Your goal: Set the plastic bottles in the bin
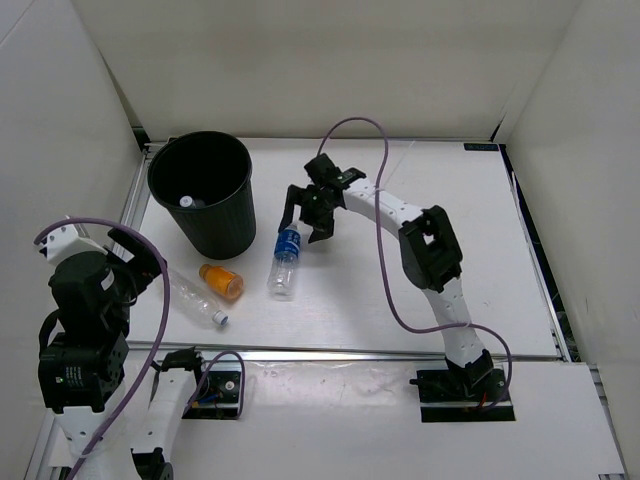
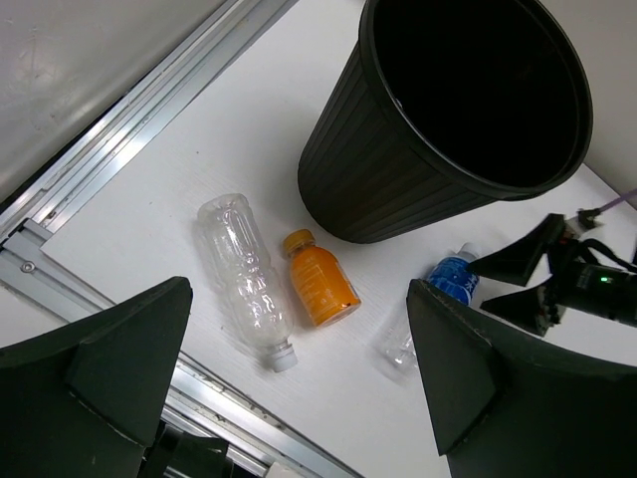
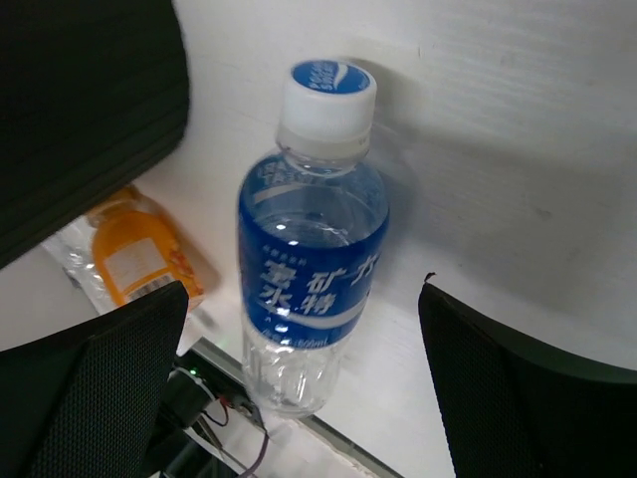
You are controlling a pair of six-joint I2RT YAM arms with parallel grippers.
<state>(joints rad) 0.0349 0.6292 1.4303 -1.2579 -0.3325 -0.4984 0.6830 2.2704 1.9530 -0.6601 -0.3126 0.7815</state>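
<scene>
Listing what lies before you: the bin [image 1: 216,228] stands upright at the far left of the counter [image 1: 380,320], with a small white-capped item visible inside it, probably one bottle already delivered. Three bottles lie on their sides outside it. The blue-label bottle [image 1: 287,262] lies just right of the bin's base, cap toward the far side, long axis running roughly far-to-near. The orange bottle [image 1: 222,282] lies near the front of the bin, and the clear bottle [image 1: 195,300] lies just to its left, cap toward the near edge. Your right end effector [image 1: 304,230] hangs directly over the cap end of the blue-label bottle, jaws spread wide and holding nothing; in the wrist view the bottle runs straight down the gap, its axis square to the line between the fingers, so a descent should seat them on opposite sides of the body. Your left end effector [image 2: 299,287] is likewise fully open and empty, raised above the orange and clear bottles. Right arm is the nearer for the blue-label bottle; left arm for the other two.
</scene>
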